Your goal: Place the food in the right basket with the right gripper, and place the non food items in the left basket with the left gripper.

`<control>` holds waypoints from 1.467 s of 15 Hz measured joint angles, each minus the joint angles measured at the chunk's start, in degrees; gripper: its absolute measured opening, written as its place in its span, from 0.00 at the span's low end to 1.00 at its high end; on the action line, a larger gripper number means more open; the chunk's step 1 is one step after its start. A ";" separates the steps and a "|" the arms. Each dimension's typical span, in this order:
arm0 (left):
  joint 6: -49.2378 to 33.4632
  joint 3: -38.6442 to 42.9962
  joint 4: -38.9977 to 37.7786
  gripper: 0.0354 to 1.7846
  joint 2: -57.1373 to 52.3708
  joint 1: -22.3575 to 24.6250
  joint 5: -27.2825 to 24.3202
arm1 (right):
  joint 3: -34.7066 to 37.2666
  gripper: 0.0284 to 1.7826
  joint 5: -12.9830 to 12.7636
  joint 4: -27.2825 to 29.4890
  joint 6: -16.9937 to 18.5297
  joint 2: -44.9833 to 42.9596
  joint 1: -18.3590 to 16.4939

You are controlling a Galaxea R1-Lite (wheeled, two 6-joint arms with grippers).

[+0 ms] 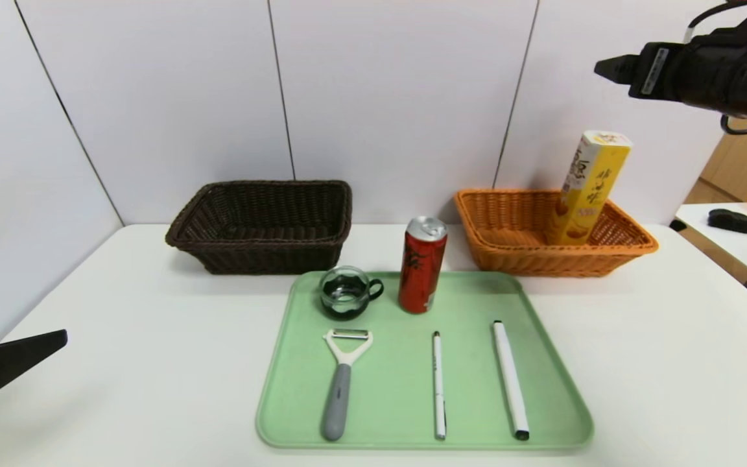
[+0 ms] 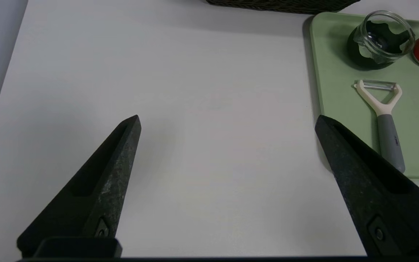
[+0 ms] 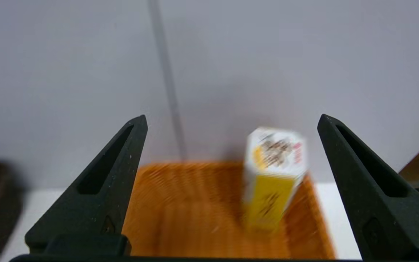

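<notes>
The yellow snack box (image 1: 591, 188) stands tilted in the right-hand end of the orange basket (image 1: 542, 261), and its blurred top shows in the right wrist view (image 3: 273, 182). High above that basket my right gripper (image 3: 231, 122) hangs open, holding nothing. The red can (image 1: 422, 266), the dark glass cup (image 1: 346, 293), the peeler (image 1: 341, 383), the thin pen (image 1: 438, 383) and the marker (image 1: 509, 379) are on the green tray (image 1: 393, 395). The dark brown basket (image 1: 263, 253) sits at the back left. My left gripper (image 2: 227, 122) is open over bare table, left of the tray.
The white wall runs close behind both baskets. A second table (image 1: 730, 250) with a few objects on it stands off to the right, past the edge of this table. White tabletop stretches on both sides of the tray.
</notes>
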 joint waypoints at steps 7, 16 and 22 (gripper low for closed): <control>-1.05 0.98 0.00 0.94 -1.74 0.00 0.02 | 17.31 0.94 -7.46 11.37 15.93 -10.14 28.15; -2.23 5.41 -2.49 0.94 -4.25 0.00 0.06 | 51.58 0.95 -14.69 -30.38 12.69 -6.56 39.36; -1.68 6.03 -2.46 0.94 -4.47 0.00 0.46 | 58.73 0.95 -14.75 -59.93 6.60 7.62 39.17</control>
